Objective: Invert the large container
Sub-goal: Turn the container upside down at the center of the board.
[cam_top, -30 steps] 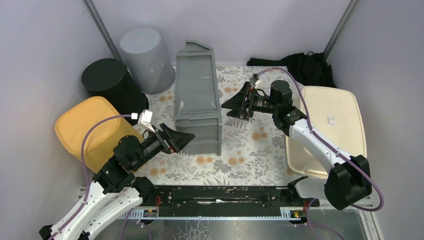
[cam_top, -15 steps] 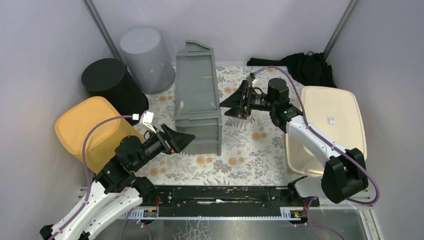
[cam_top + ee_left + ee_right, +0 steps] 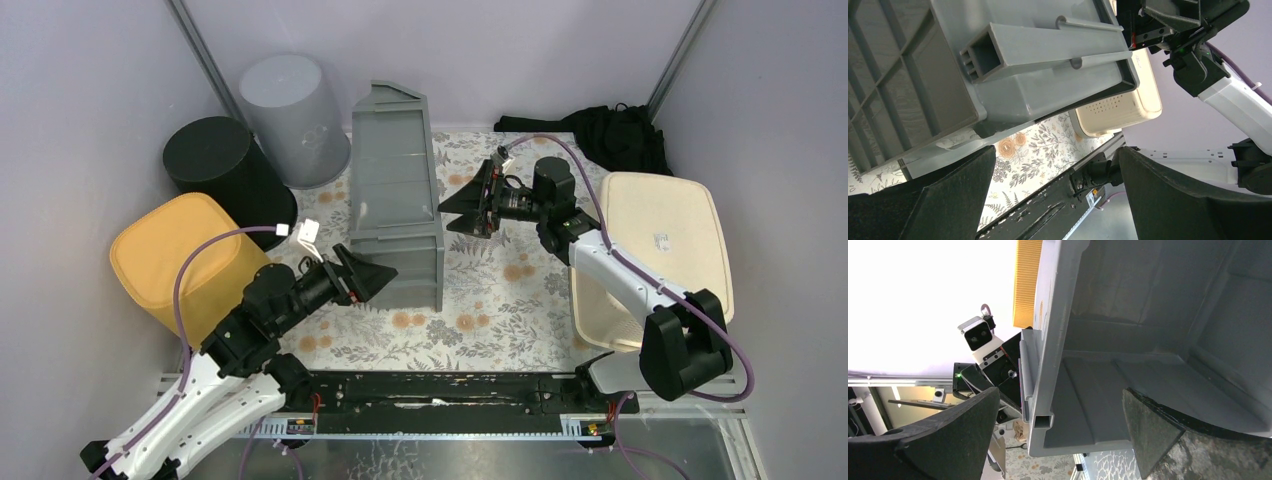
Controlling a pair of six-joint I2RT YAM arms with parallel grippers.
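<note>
The large container [image 3: 395,205], a grey plastic bin, lies tipped on its side in the middle of the flowered table, its open side facing right. My left gripper [image 3: 375,278] is open at its near left corner, by the ribbed base [image 3: 898,95]. In the left wrist view the container [image 3: 1038,65] fills the top and table and black rail show inside the left gripper [image 3: 1055,155]. My right gripper [image 3: 455,208] is open at the container's right rim. In the right wrist view that rim [image 3: 1040,390] lies between the wide jaws of the right gripper [image 3: 1060,395], not clamped.
An upturned yellow tub [image 3: 175,255], black bucket [image 3: 215,160] and grey bucket [image 3: 290,110] stand on the left. A cream tub [image 3: 670,240] is on the right, black cloth [image 3: 610,130] behind it. The black rail [image 3: 440,390] runs along the near edge. Walls close in all round.
The left gripper has barely moved. The right gripper has stayed at the rim. The container has not moved.
</note>
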